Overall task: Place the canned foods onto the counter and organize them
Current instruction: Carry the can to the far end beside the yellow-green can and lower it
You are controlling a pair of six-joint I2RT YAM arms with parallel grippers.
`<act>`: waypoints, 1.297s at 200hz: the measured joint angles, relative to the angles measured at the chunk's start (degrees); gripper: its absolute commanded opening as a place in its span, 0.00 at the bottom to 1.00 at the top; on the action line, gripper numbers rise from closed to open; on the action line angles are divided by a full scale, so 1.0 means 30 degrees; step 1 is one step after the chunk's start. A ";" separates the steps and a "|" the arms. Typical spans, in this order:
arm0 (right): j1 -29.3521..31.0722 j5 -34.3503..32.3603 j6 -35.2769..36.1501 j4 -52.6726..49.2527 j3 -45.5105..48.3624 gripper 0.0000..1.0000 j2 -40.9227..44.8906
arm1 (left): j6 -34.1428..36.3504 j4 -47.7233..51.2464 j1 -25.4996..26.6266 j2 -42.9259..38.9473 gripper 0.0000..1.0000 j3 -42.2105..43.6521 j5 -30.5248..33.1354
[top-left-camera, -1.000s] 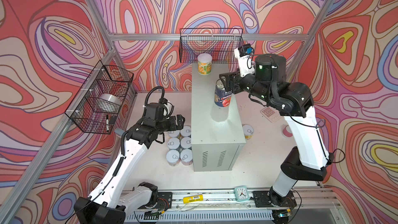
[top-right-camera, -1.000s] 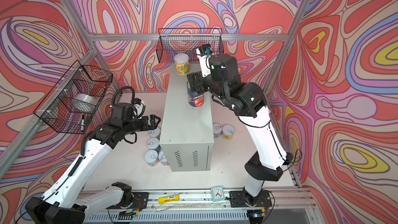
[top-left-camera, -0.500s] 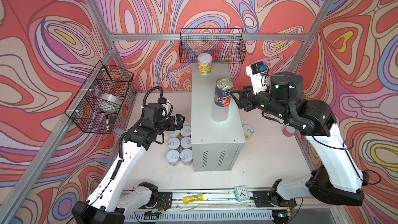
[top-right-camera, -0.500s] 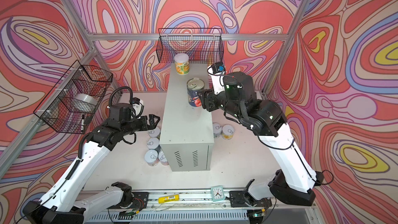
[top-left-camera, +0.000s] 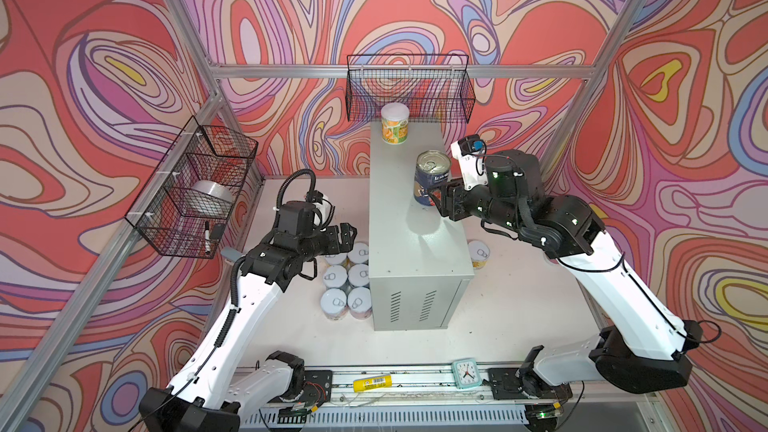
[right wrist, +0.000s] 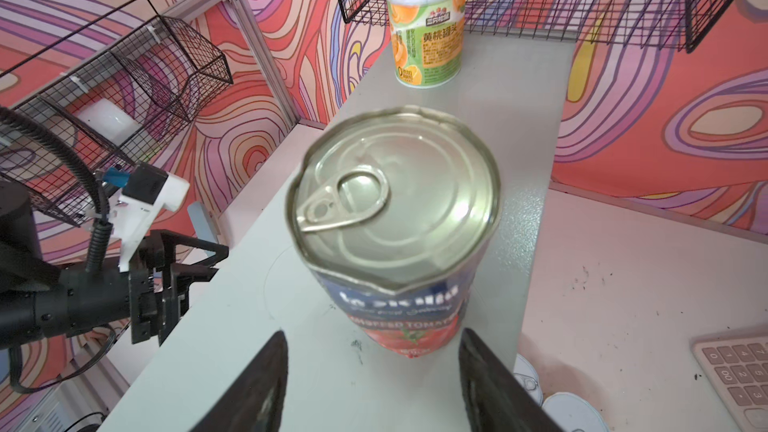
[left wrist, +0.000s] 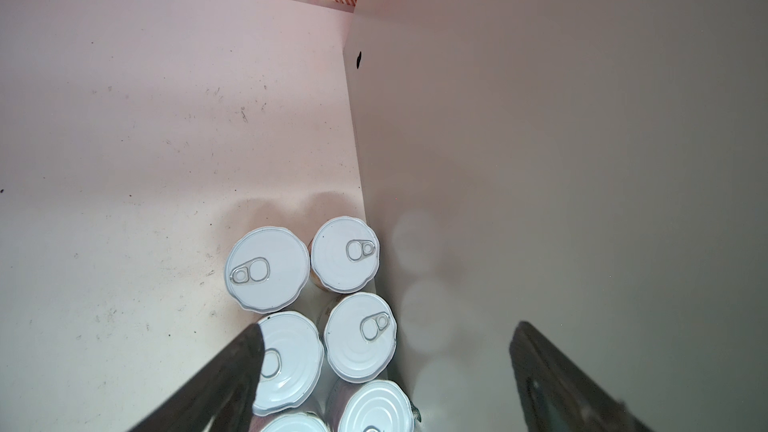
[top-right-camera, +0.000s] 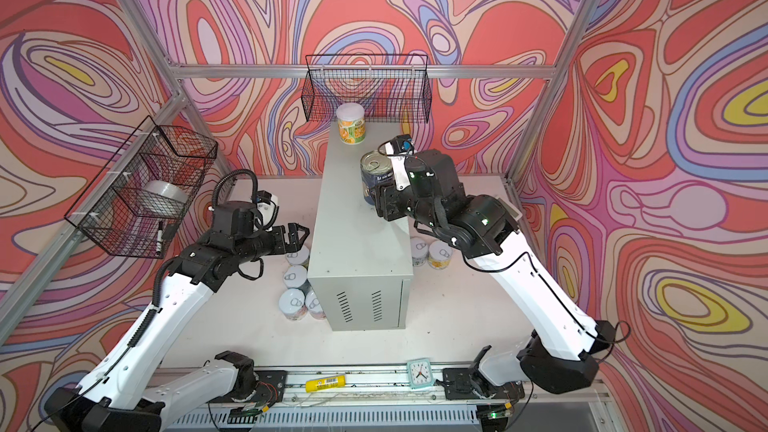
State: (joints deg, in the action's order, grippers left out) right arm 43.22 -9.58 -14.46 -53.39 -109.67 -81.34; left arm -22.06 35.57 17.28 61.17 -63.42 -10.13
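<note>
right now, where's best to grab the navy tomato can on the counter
The label wall at mid-height, coming level from the side of the right gripper: the navy can stands upright, clear of the white-lidded can, and that open gripper faces it.

On the counter, the navy can reads a blurred "la sic…" above a red band with "…OPPED TOMAT…", the white-lidded can at the counter's far end carries "黄桃罐头", and the calculator beside the counter shows keys "0" and "00".
</note>
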 measured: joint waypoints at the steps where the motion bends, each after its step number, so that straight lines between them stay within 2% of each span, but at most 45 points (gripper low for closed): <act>1: 0.0000 -0.0022 0.0007 0.0015 -0.0015 0.67 -0.0029 | -0.0007 -0.0007 0.0000 0.0000 0.92 0.0007 0.0000; 53: -0.0517 -0.0743 0.0306 0.0109 -0.1443 0.66 -0.2164 | 0.0000 -0.0372 0.0000 0.0175 0.92 0.0109 0.0000; 179: -0.3774 0.0153 0.0976 0.2455 -0.3118 0.55 -0.5311 | 0.0022 -0.0539 0.0000 0.0809 0.90 0.0219 0.0095; 259: -0.4153 -0.0379 0.1464 0.4350 -0.4736 0.52 -0.7541 | 0.0248 -0.0765 0.0000 0.1180 0.88 0.0226 0.0342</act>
State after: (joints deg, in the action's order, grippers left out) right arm 30.76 -10.72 -10.07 -40.34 -123.87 -103.96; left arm -21.32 33.28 17.28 64.71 -62.74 -9.10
